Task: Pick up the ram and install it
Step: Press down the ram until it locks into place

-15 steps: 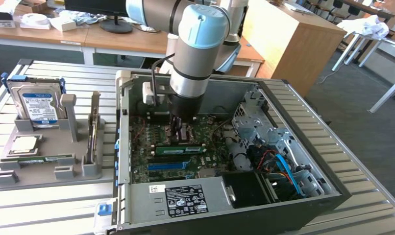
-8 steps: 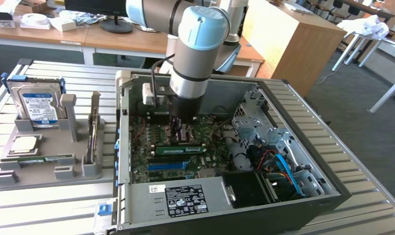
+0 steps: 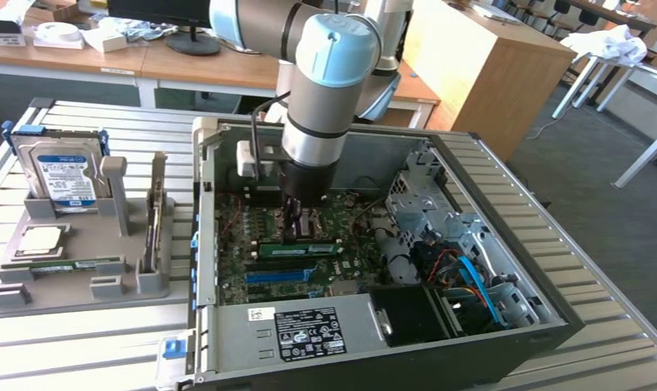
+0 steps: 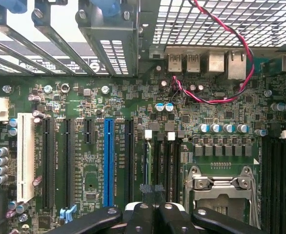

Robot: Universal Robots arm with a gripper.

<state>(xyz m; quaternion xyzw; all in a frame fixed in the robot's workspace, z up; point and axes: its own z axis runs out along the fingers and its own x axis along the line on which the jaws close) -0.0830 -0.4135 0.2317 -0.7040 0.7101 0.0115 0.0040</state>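
The ram (image 3: 298,248) is a long green stick standing in a slot on the motherboard (image 3: 253,269) inside the open computer case. In the wrist view it appears edge-on as a thin line (image 4: 146,163) between white slot clips. My gripper (image 3: 295,230) reaches down into the case and hovers over about the middle of the ram. Its black fingers (image 4: 142,215) are shut together over that slot in the wrist view, where the gripper (image 4: 152,195) has nothing between them. Whether the tips touch the stick I cannot tell. A second green stick (image 3: 62,265) lies on the grey fixture.
The grey fixture (image 3: 46,285) at the exterior view's left also carries a hard drive (image 3: 59,175) and a square silver chip (image 3: 41,239). Case walls (image 3: 204,212), a power supply (image 3: 306,330) and drive cage cables (image 3: 470,277) surround the board. A red-black cable (image 4: 216,73) and the processor socket (image 4: 221,183) lie close by.
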